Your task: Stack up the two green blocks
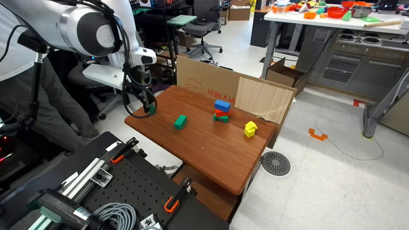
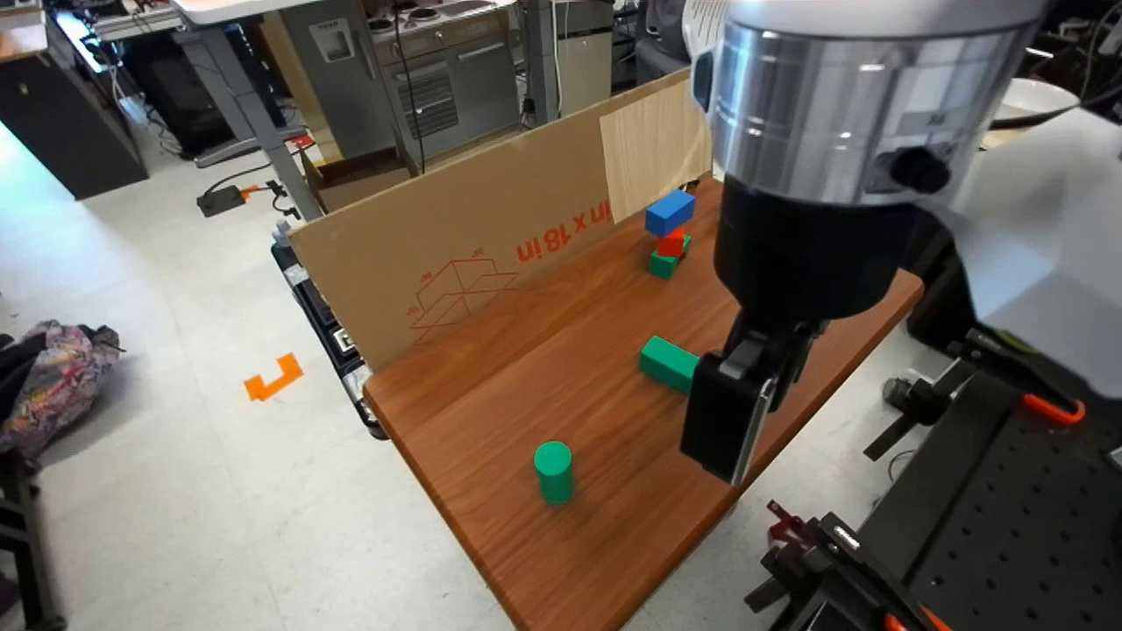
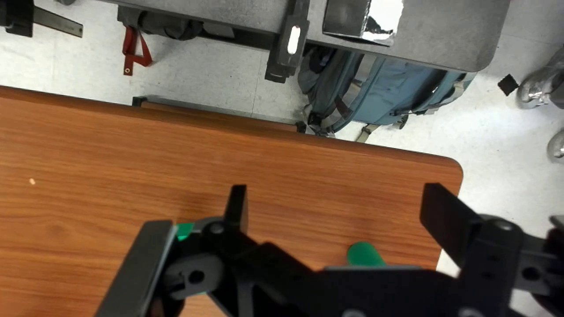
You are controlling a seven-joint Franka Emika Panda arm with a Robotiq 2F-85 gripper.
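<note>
Hand [image 3: 335, 189] over table [image 2: 614, 456], fingers [image 3: 444, 216] down, spread (green block [image 2: 669, 363] lying flat).

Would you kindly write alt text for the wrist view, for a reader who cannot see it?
An open gripper hangs over a wood-grain table, partly hiding a green cylinder and nearly all of a green block. Beyond the table's edge are pale floor and a blue-grey backpack partly covered by a grey work surface.
</note>
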